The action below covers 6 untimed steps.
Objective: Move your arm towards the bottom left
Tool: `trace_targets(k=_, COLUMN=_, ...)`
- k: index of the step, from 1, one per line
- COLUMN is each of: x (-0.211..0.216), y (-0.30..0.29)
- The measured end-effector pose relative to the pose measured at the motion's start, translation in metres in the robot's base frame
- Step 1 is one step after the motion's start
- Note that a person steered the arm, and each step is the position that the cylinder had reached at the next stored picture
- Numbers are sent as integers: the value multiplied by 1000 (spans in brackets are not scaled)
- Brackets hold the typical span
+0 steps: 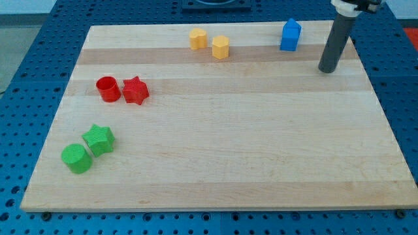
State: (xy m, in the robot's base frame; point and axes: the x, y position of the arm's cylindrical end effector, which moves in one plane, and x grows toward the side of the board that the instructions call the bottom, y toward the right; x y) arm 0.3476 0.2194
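Observation:
My tip (327, 69) rests on the wooden board (215, 130) near the view's top right, below and to the right of the blue block (290, 35), not touching it. At the top middle stand two yellow blocks, one to the left (198, 38) and a hexagonal one (221, 47) to its right. At the left a red cylinder (108, 89) stands beside a red star (136, 91). At the bottom left a green star (99, 139) sits next to a green cylinder (77, 158).
The board lies on a blue perforated table (26, 39). The arm's white mount (356, 5) shows at the top right edge.

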Motion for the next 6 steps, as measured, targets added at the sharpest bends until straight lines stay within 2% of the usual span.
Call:
trace_targets(k=2, x=2, y=-2)
trace_targets(k=5, x=74, y=-138)
trace_targets(k=6, x=78, y=-215)
